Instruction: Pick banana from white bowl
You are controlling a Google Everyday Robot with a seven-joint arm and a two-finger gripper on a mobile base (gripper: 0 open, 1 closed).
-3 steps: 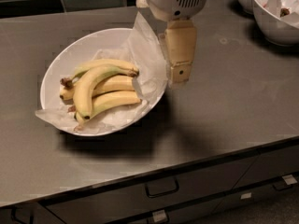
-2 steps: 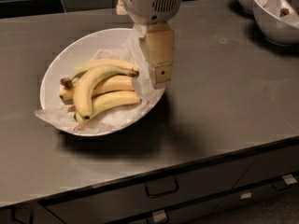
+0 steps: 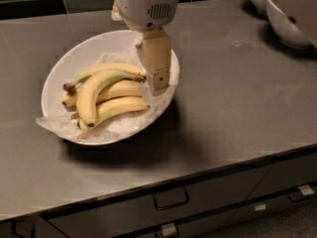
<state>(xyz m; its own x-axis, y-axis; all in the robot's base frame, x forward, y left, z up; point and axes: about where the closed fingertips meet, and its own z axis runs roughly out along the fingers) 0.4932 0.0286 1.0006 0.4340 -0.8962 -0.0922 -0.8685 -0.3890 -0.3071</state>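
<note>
The white bowl point(image 3: 55, 73), wide, shallow and lined with crinkled white paper, sits on the grey counter at the left. Several bananas lie in it. The banana point(image 3: 90, 95) is the long, strongly curved one on top; its brown stem points right and its dark tip points to the front left. Three straighter yellow bananas point(image 3: 121, 107) lie under and beside it. My gripper point(image 3: 159, 86) hangs from above over the right part of the bowl, just right of the banana's stem end and close to it. It does not touch the banana.
Two other white bowls point(image 3: 292, 24) stand at the back right corner of the counter. The counter's front edge runs along the bottom, with drawers and handles point(image 3: 171, 200) below. A dark tiled wall is behind.
My gripper has moved left, from beside the bowl's right rim to over the bowl's right part, next to the banana's stem. The bananas and bowl have not moved.
</note>
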